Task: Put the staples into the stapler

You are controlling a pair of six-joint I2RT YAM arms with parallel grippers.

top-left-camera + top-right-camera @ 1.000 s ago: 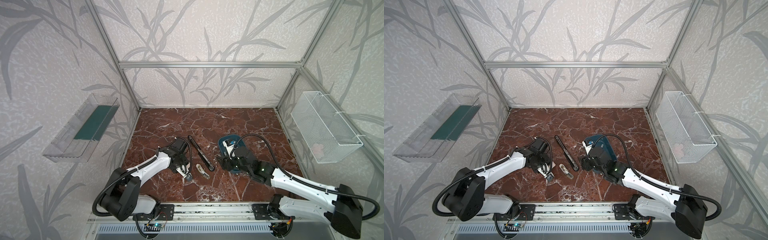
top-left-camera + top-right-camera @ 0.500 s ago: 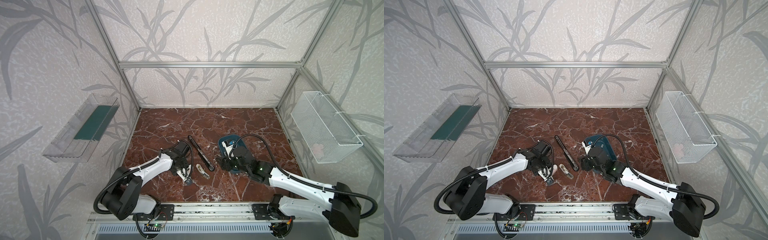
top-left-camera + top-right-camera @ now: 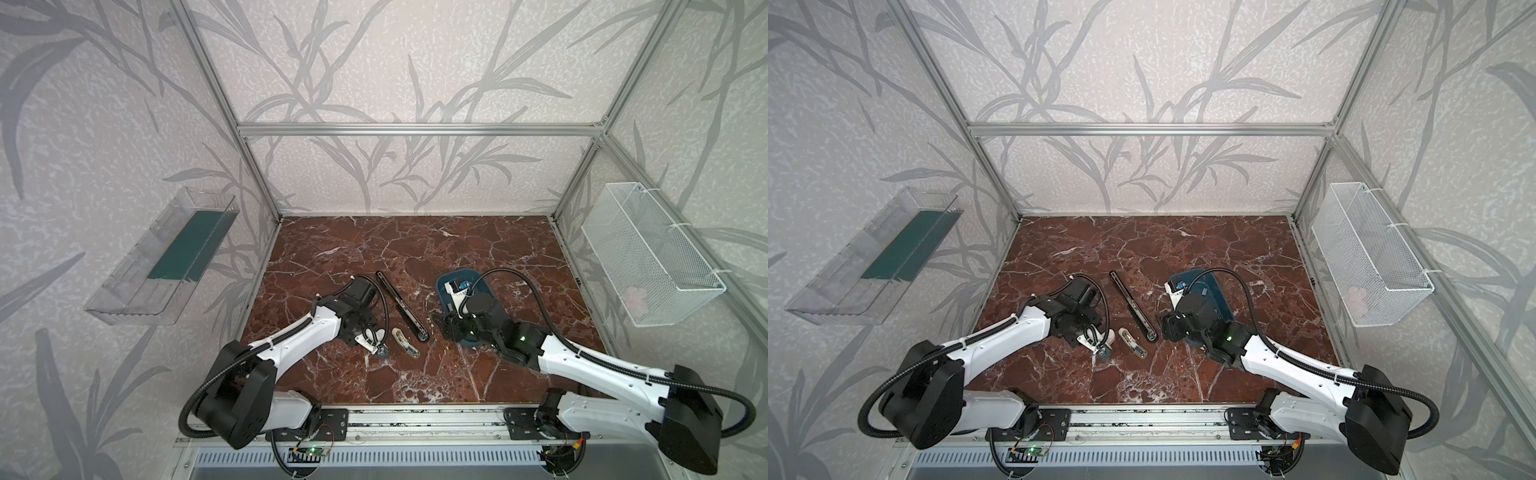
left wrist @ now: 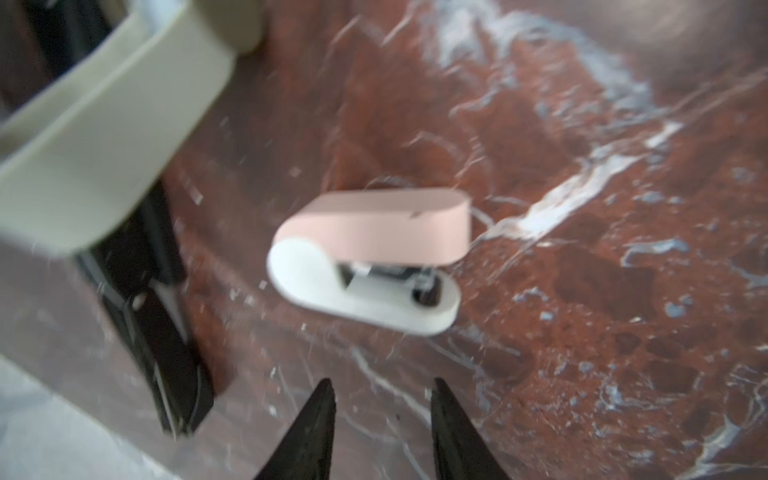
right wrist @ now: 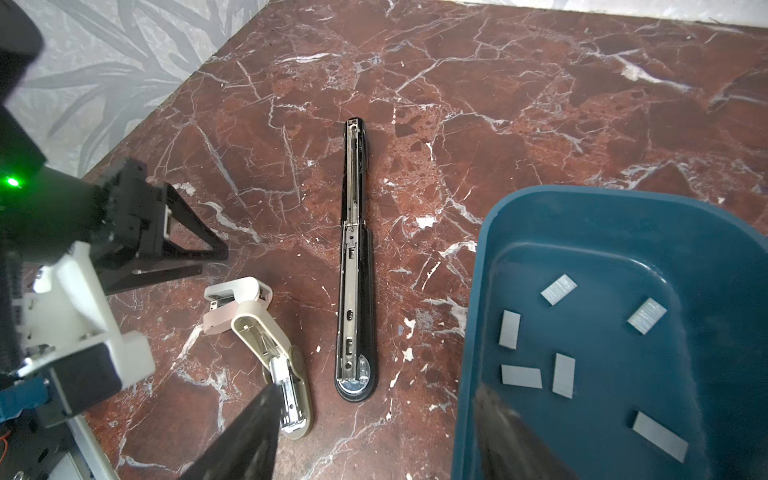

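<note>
Several staples [image 5: 559, 289] lie loose in the blue tray [image 5: 478, 291]. A long black stapler [image 5: 355, 270] lies opened flat, seen in both top views [image 3: 401, 307] [image 3: 1133, 309]. Beside it rests an opened beige stapler [image 5: 274, 361] [image 3: 406, 343], and a small pink-and-white stapler [image 4: 370, 257] [image 5: 232, 303] lies shut. My left gripper [image 4: 382, 384] [image 3: 371, 325] is open and empty, a short way from the pink stapler. My right gripper [image 5: 374, 395] [image 3: 446, 328] is open and empty, one finger over the beige stapler and the other over the tray.
A clear wall bin [image 3: 166, 266] hangs on the left and a white wire basket [image 3: 648, 257] on the right. The marble floor [image 3: 415, 249] stretches to the back wall. The left arm's camera mount [image 5: 83, 340] sits close to the small staplers.
My left wrist has shifted slightly beside the small staplers and its jaws have narrowed a little. The right arm has hardly moved.
</note>
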